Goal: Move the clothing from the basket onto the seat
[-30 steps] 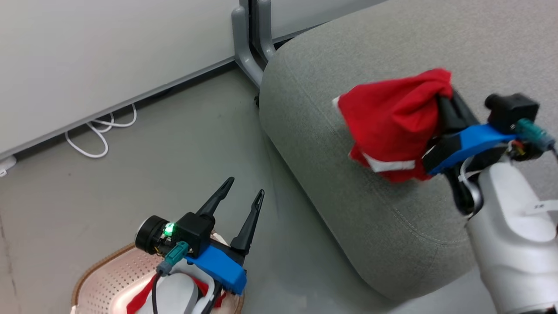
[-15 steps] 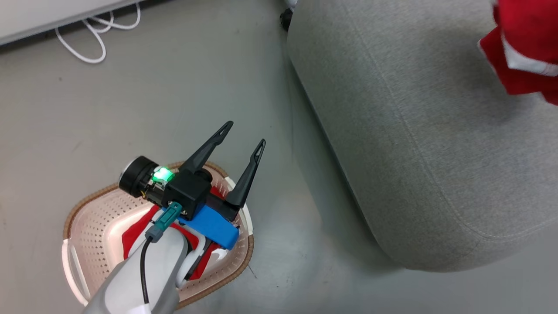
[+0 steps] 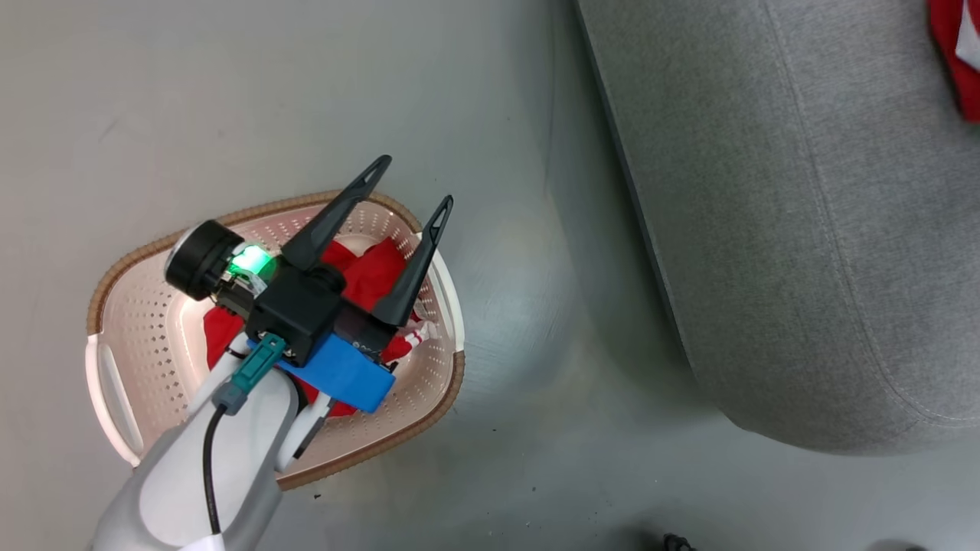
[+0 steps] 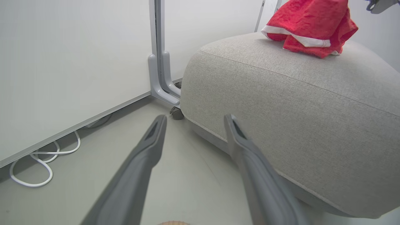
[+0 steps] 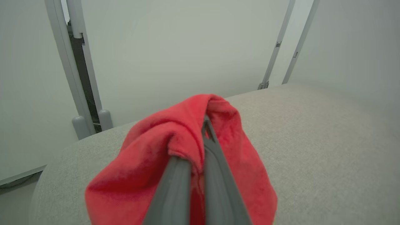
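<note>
Grey seat, clothing clamped in right end effector

Red clothing in basket, over seat

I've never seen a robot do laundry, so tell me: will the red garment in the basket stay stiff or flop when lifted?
Probably floppy: the red garment lies crumpled in the basket, and its twin, pinched in the right gripper, sags around the fingers over the seat. Likely light too, since a narrow pinch seems to hold the twin.
</note>
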